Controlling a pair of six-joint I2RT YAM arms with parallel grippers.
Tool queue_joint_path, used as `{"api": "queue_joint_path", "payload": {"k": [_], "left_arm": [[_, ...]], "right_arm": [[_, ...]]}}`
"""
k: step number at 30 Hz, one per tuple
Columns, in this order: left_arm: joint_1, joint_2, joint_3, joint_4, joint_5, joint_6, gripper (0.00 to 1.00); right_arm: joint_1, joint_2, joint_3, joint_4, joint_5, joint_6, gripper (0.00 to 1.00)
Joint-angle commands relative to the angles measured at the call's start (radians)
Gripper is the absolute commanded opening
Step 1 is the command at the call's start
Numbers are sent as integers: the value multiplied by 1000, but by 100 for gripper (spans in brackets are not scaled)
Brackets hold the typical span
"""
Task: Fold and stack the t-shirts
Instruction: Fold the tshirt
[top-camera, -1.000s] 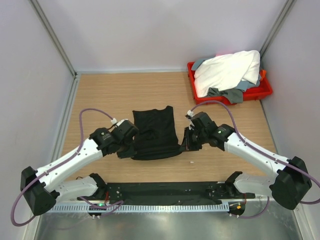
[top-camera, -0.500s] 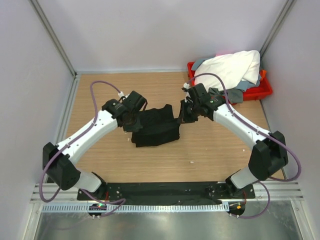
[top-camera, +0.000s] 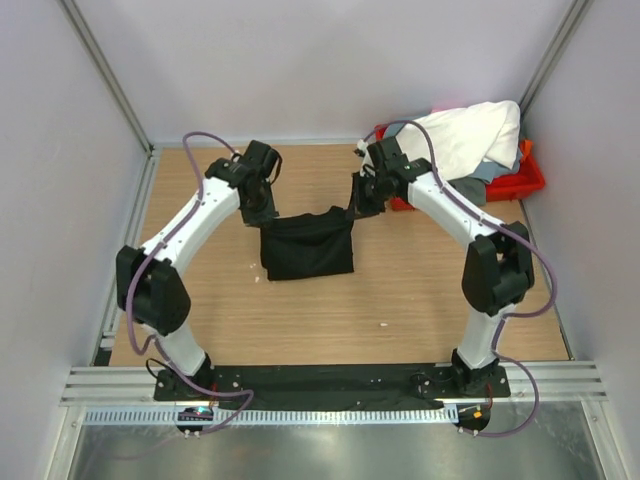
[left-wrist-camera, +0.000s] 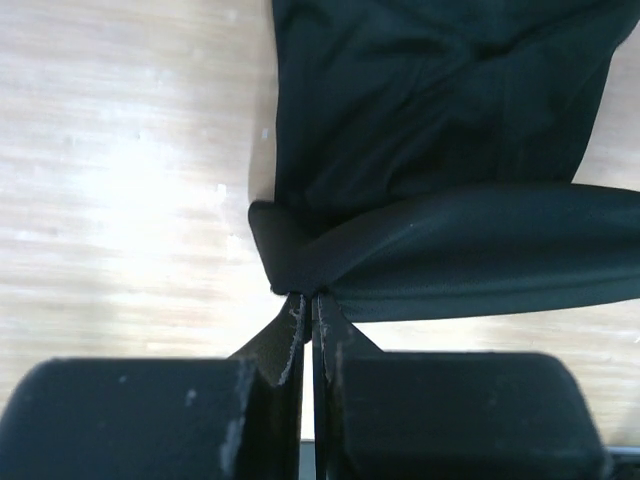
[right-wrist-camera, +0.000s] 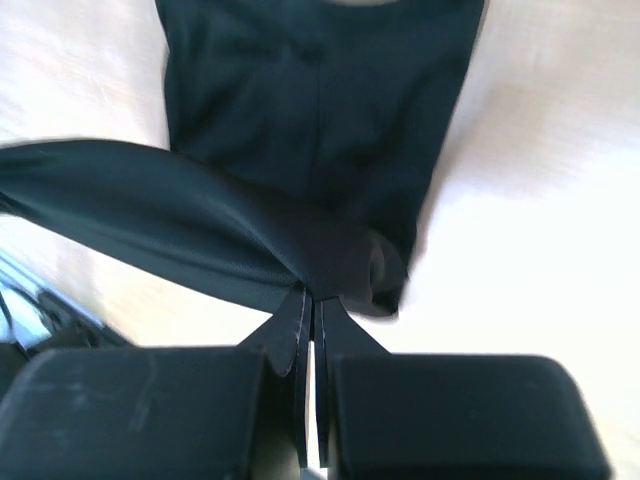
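We see the black shirt (top-camera: 307, 245) in the middle of the top view, a little above centre, held up by its upper edge between the two arms. The left gripper (top-camera: 264, 213) pinches the shirt's upper left corner and the right gripper (top-camera: 355, 206) pinches its upper right corner. The edge between them sags slightly. The rest of the cloth falls towards the wooden counter (top-camera: 420, 290), where its lower part seems to rest.

In the left wrist view the jaws are clenched tight on a bunched fold of black cloth at the lower centre. A taut band of fabric runs off to the right edge, and more of the shirt lies spread across the upper right. In the right wrist view the jaws are likewise clamped on a gathered corner. A band stretches to the left edge, with the shirt's body filling the top centre.

At the upper right of the top view the red tray (top-camera: 535, 182) holds the white shirt (top-camera: 460, 135), heaped on the grey shirt (top-camera: 455, 190), well apart from the black one.
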Motion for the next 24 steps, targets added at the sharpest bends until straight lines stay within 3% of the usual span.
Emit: {"api": "queue_joint_path", "payload": {"k": [1,2,3,4,5,6,7,9,11,12,19,21,24], "left_arm": [[81,117,145,19,68,76,1],[98,164,191,13,82,81,2],[115,283,250,1,97,102,11],[133,348,387,-36,120,113,24],[161,413,469,-67,154,126,41],[172,553,558,-108,154,135,63],[178,609,729,-192,194,144,67],[189,688,843,-240,194,141,73],[192,676,844,-228,199,121,74],[192,645,804,-202,203,115,74],[192,271,251,117,168,107,77],[192,228,98,231,191,104,77],[192,220,17,295,231,98,76]], "right_arm": [[-53,145,193,-18,-45,-31,1],[-62,192,240,-21,-63,-32,2],[-74,241,291,-26,-74,-31,9],[-94,360,414,-37,-79,-25,50],[-107,421,490,-84,-79,-19,67],[-117,487,644,-121,-85,-11,74],[-124,572,716,-162,-89,-8,87],[-134,592,758,-201,-106,4,89],[-136,501,674,-107,-132,17,90],[-134,458,552,-65,-135,20,91],[-141,132,141,82,-140,9,91],[-139,12,-7,118,-154,20,91],[-137,-140,-174,176,-181,49,91]]}}
